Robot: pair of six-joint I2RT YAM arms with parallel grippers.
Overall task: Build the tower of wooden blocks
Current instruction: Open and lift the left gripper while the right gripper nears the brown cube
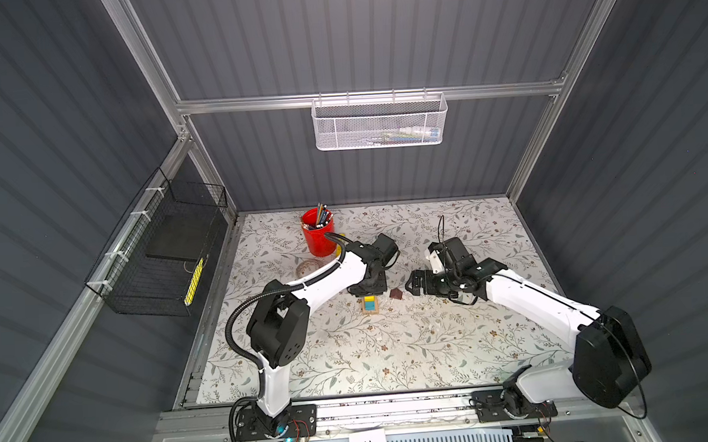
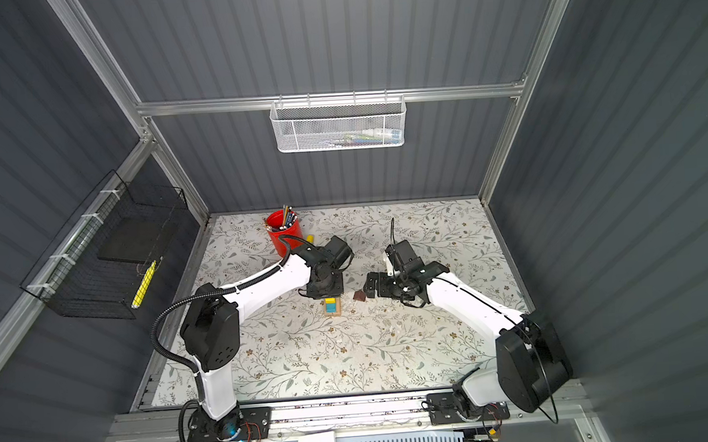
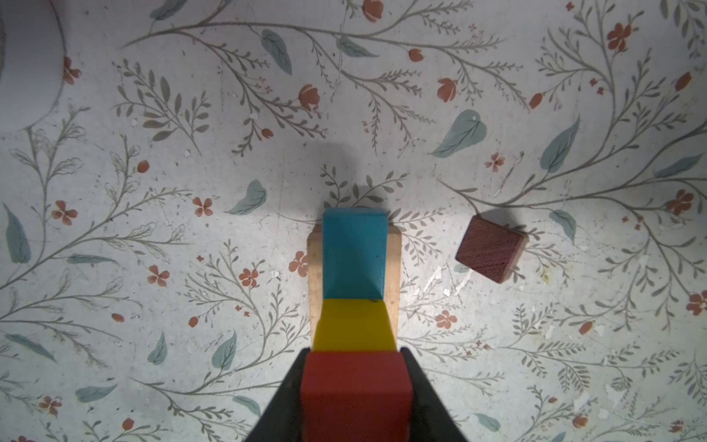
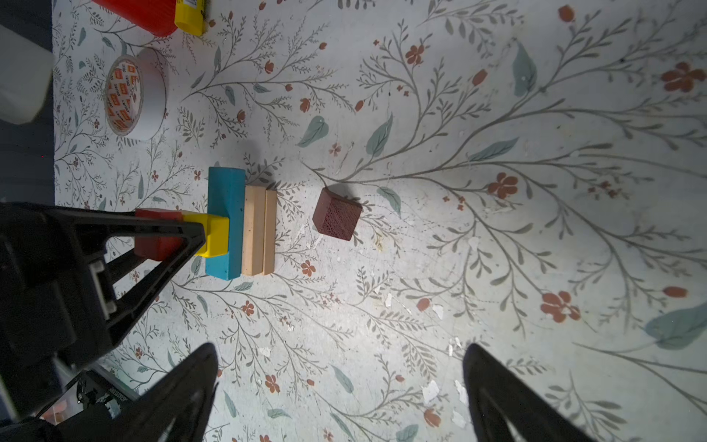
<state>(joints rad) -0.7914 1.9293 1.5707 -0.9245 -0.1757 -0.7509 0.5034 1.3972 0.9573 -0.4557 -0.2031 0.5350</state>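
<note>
Tower sits mid surface: tan oblongs at the bottom, blue oblong, then yellow cube. Left hand is clamped on the red cube right over the yellow one, can't tell if they're touching. Right hand is wide open, empty, near the dark brown piece.

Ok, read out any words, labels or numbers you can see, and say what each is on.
Nothing can be read for certain.
tape roll: orange logo squares inside the core, lettering too small.
yellow marker: dark print, blurred and cut off.
yellow cube: no letters on the faces shown.
</note>
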